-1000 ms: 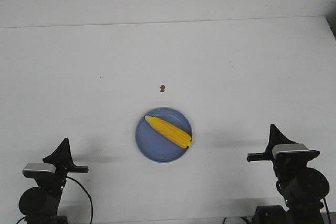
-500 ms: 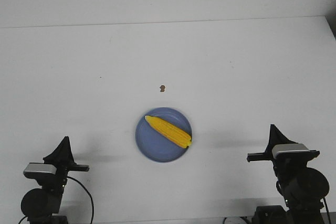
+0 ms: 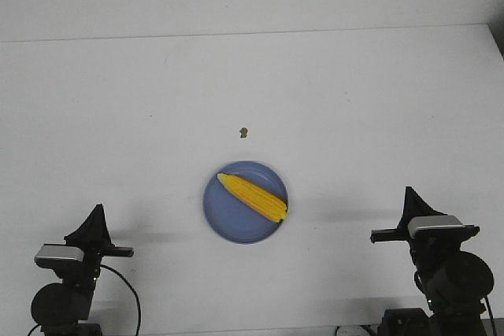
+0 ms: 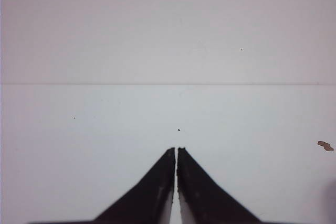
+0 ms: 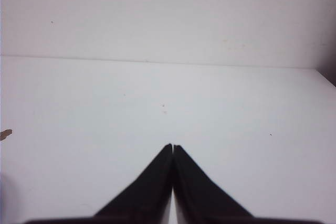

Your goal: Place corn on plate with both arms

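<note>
Both sets of jaws are pressed together with only a hairline slit between the tips, and neither holds anything. The left gripper (image 4: 176, 153) and the right gripper (image 5: 172, 149) each point out over bare white table (image 3: 354, 100), apparently parked. In the front view the left gripper (image 3: 96, 214) sits at lower left and the right gripper (image 3: 409, 194) at lower right, both well apart from the dish between them.

One corn cob (image 3: 251, 197) lies diagonally on one periwinkle-blue plate (image 3: 224, 216) just below frame centre, its pointed end toward upper left and its blunt end reaching the rim at right; the task looks complete. One small brown speck (image 3: 244, 131) rests on the table above the plate. Two arms, two grippers, one cob, one plate.
</note>
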Available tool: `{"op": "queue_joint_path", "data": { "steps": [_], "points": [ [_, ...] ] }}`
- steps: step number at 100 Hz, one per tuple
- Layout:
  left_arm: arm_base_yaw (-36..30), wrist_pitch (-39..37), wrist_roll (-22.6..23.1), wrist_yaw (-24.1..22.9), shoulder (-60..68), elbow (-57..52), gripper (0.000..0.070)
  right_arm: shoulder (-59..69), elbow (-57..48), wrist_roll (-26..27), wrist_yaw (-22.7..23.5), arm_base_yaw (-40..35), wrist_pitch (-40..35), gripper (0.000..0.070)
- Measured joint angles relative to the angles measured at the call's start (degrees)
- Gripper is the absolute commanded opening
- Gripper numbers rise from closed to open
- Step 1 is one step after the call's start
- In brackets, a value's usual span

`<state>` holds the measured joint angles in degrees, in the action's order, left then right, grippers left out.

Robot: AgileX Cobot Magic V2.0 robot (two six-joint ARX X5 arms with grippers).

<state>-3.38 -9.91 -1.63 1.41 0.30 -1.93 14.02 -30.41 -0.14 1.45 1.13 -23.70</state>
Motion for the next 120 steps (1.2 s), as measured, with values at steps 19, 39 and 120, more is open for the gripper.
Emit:
{"op": "queue_joint_path", "data": {
  "steps": [19,39,120],
  "points": [
    [0.0,0.0,0.0,0.0,0.0,0.0,0.0015,0.0,0.0,0.0,0.0,0.0,0.0,0.0002],
    [0.0,0.0,0.0,0.0,0.0,0.0,0.0015,0.0,0.0,0.0,0.0,0.0,0.0,0.0002],
    [0.0,0.0,0.0,0.0,0.0,0.0,0.0015,-14.1,15.0,0.0,-1.6,0.0,16.3,0.0002]
  ]
}}
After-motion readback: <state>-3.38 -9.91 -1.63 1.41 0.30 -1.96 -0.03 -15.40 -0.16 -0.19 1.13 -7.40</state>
